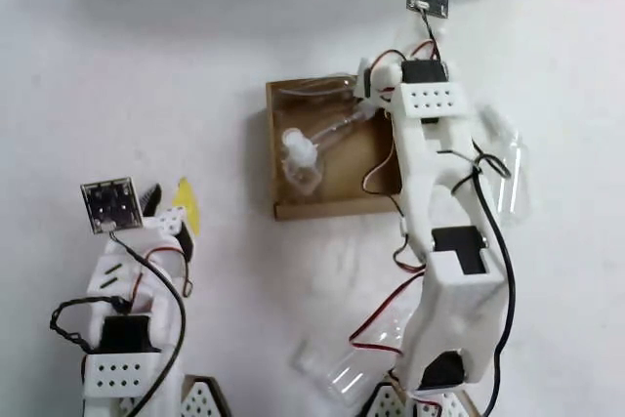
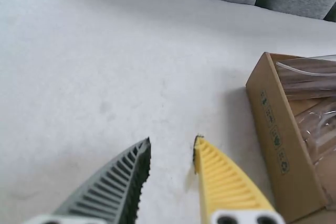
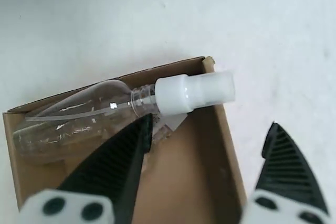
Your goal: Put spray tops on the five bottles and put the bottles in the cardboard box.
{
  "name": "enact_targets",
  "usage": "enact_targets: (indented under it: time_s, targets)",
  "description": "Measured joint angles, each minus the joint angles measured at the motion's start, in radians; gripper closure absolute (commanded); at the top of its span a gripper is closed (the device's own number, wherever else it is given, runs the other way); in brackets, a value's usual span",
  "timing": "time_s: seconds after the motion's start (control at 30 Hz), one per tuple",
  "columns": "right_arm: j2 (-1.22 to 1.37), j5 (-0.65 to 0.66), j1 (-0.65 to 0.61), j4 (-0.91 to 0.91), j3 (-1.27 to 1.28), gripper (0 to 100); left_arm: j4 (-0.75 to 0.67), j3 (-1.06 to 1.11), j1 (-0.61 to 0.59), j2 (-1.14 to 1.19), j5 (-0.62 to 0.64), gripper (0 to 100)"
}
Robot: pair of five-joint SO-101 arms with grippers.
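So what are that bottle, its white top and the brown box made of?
The bottle looks like thin clear plastic with a glossy finish: the box shows through it and light glints off it. Its spray top seems to be opaque white plastic, smooth and fairly matte. The box looks like plain brown cardboard, dull, with thin walls.

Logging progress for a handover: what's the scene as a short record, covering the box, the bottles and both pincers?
box: cardboard box, open
inside: at least two clear bottles lying flat; capped bottle has a white spray top
outside: loose bottle beside the right arm; second loose bottle near its base
right pincer: open, empty, over the box
left pincer: open, empty, over bare table
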Motion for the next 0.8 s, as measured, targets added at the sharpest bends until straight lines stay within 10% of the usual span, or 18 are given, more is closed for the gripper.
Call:
enact_targets:
  time_s: [0.8]
  targets:
    - [0.005, -0.741, 0.066, -0.209, -0.002, 83.2, 0.0, 0.0, -0.003, 0.0, 0.0, 86]
